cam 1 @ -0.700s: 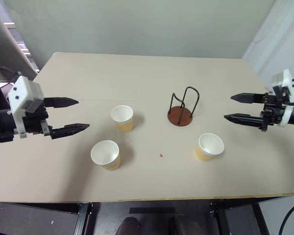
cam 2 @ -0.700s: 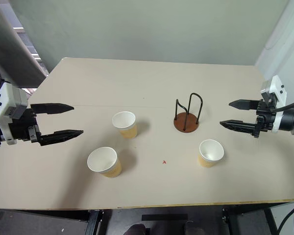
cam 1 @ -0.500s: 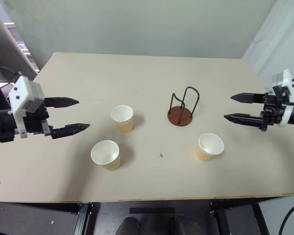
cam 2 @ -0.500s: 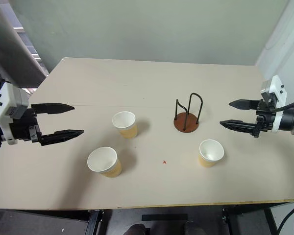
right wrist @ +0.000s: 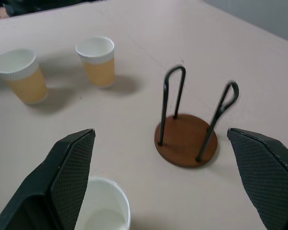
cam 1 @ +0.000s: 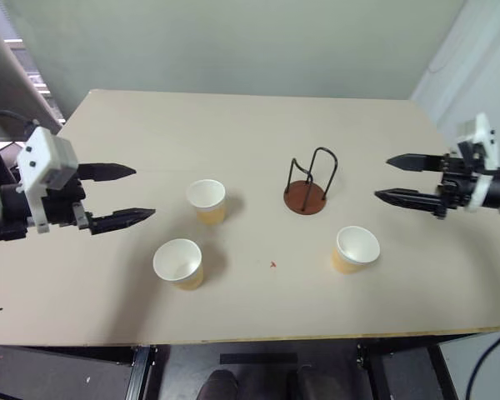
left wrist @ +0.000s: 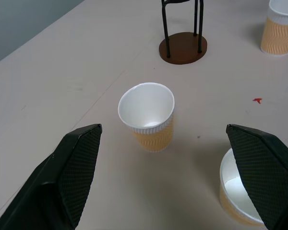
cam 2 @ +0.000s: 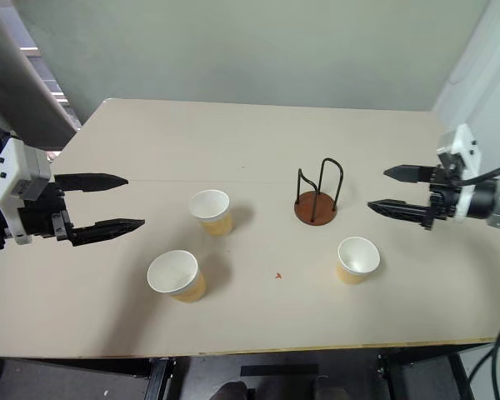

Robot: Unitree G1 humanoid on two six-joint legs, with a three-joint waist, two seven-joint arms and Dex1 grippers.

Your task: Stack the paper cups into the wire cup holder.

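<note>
Three paper cups stand upright on the table: one (cam 1: 207, 200) left of centre, one (cam 1: 179, 262) nearer the front, and one (cam 1: 356, 248) at the front right. The wire cup holder (cam 1: 306, 197) stands empty at the middle, its two black loops upright on a brown disc. My left gripper (cam 1: 144, 192) hovers open at the left, pointing towards the left-of-centre cup (left wrist: 146, 117). Over at the right, my right gripper (cam 1: 382, 177) hovers open, pointing at the holder (right wrist: 187, 143). Neither holds anything.
The beige table (cam 1: 258, 117) has open surface behind the holder and between the cups. A small red mark (cam 1: 272, 265) lies near the front centre. The front edge runs just below the nearest cups.
My right gripper has drifted slightly towards the holder. The left gripper and the cups stay where they were.
</note>
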